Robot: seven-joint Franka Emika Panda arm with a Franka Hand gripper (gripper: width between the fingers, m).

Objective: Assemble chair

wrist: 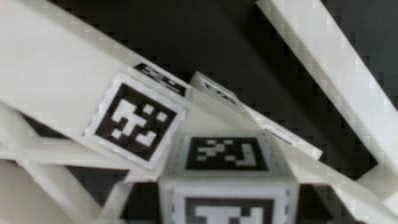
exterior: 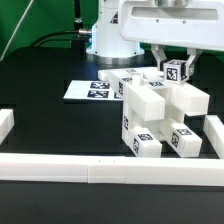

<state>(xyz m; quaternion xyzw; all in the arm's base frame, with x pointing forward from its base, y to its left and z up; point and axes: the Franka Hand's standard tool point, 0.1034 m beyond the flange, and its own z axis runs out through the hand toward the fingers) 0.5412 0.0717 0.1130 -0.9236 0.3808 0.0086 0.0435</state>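
Observation:
The partly built chair (exterior: 150, 118) stands in the middle right of the exterior view. It is a cluster of chunky white blocks with black-and-white tags. My gripper (exterior: 177, 62) hangs just above its far right side, shut on a small white tagged chair piece (exterior: 177, 71) that sits on the chair. In the wrist view this piece (wrist: 228, 185) fills the near middle, with tags on its faces. Beyond it lie white chair bars with a tag (wrist: 139, 116). My fingers hardly show in the wrist view.
The marker board (exterior: 93, 90) lies flat to the exterior view's left of the chair. Long white border bars run along the front (exterior: 100, 170), the left (exterior: 5, 125) and the right (exterior: 214, 135). The robot base (exterior: 110, 40) stands behind.

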